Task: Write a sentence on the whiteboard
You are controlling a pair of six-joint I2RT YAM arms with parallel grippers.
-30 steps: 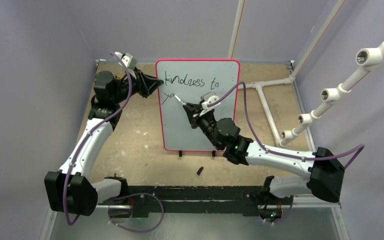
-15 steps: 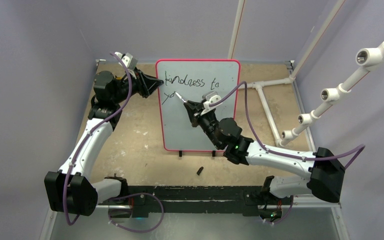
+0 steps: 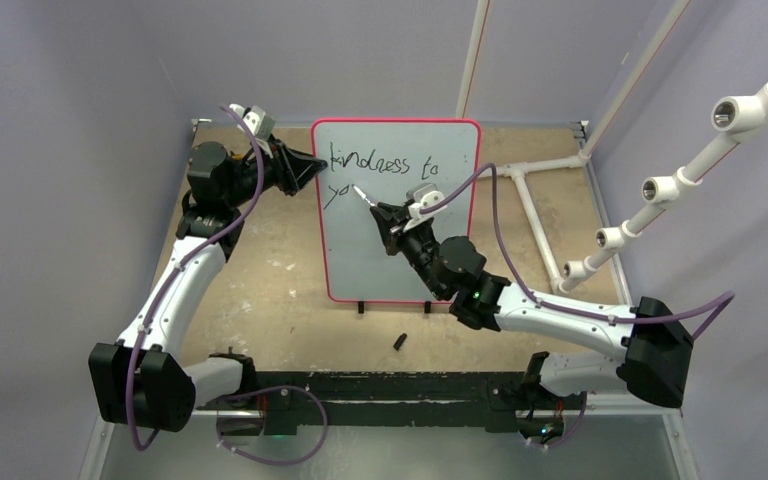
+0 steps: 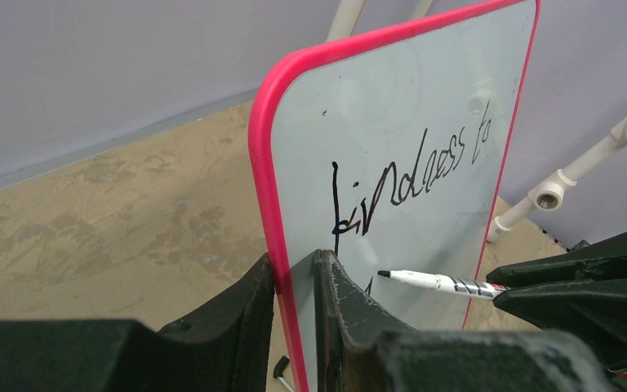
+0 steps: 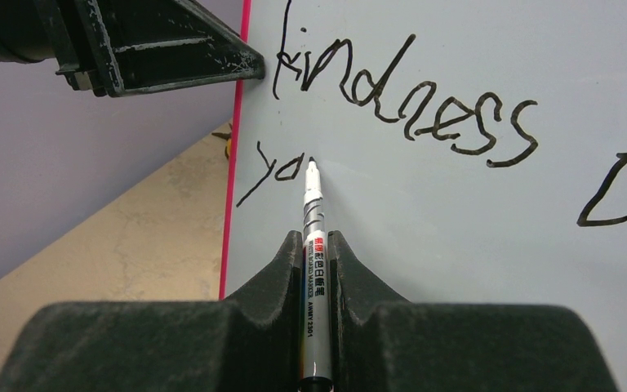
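Board [image 3: 400, 260]: pale grey-white face, red-pink rim. Script [image 3: 370, 163] on it: thin black. Marker [image 5: 313, 200] at board: white barrel, black tip, black bands and print, small red mark. Left gripper [image 4: 294, 265], right gripper [image 5: 314, 238]: black, edges scuffed pale. Table [image 3: 270, 290] under board: mottled tan. Cap [image 3: 400, 341] before board: black. Pipes [image 3: 660, 185] right of board: white.

On my left wrist feed, the left end effector [image 4: 294, 260] pinches the pink rim of the upright whiteboard [image 4: 424, 98], one dark finger on each face. The sentence [image 4: 412, 175] reads "kindness to" in black script. Just below it, the right end effector [image 4: 496, 286] holds a white marker [image 4: 441, 282], tip toward the surface.
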